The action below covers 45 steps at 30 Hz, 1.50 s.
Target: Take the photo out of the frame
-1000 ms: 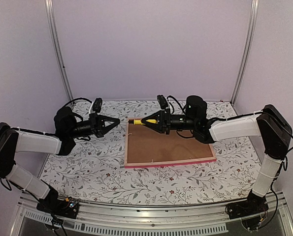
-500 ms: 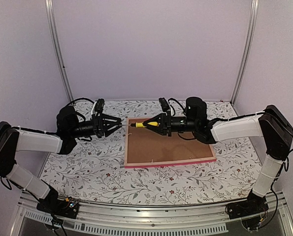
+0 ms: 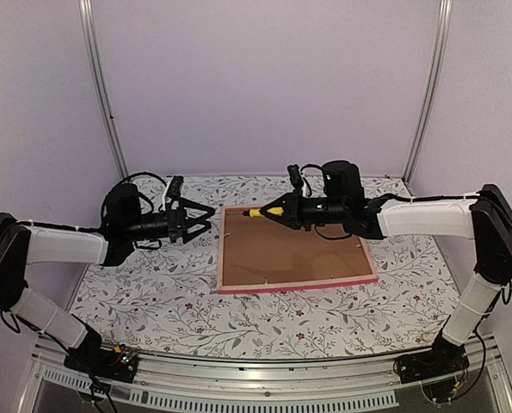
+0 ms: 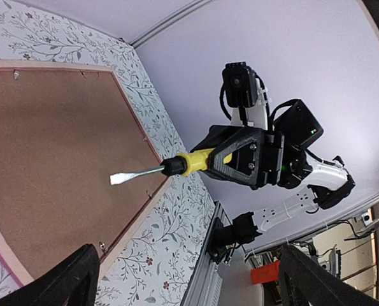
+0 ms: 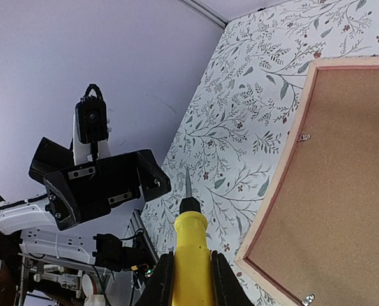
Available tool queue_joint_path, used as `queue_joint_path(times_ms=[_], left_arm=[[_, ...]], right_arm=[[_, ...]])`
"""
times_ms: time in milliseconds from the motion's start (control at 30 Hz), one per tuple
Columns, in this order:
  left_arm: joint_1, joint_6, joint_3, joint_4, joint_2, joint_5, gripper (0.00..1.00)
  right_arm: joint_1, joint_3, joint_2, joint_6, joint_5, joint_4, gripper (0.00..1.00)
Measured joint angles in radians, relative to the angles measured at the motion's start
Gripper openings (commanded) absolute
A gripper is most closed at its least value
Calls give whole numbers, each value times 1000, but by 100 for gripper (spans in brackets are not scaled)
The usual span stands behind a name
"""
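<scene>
**Table** (image 3: 152, 292): covered with a floral cloth.
**Frame** (image 3: 299, 287): laid face down right of the table's centre, its pink edge seen along the near side. The photo is hidden from view.
**Board** (image 3: 290, 254): brown, seated inside the frame.
**Left gripper** (image 3: 209, 220): held above the cloth just left of the frame, fingers spread wide, nothing grasped.
**Right gripper** (image 3: 269, 211): clenched on the yellow handle of a screwdriver (image 3: 254, 212). The tool is held level over the frame's far left corner, with its blade pointed at the left gripper and apart from it.
**Clips** (image 5: 304, 136): small, metal, set along the board's edges.
</scene>
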Motion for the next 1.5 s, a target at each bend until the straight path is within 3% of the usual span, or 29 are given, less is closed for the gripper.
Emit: queue_joint_path(times_ms=[233, 467, 800, 1500], left_arm=[[5, 116, 104, -211, 63, -99, 99], [6, 148, 122, -332, 149, -190, 99], [6, 126, 87, -319, 208, -227, 99], [6, 114, 80, -296, 229, -218, 99]], right_arm=[[0, 257, 95, -137, 146, -201, 0], [0, 403, 246, -216, 214, -352, 0], [-6, 575, 439, -266, 237, -457, 0], [0, 707, 591, -304, 241, -505, 0]])
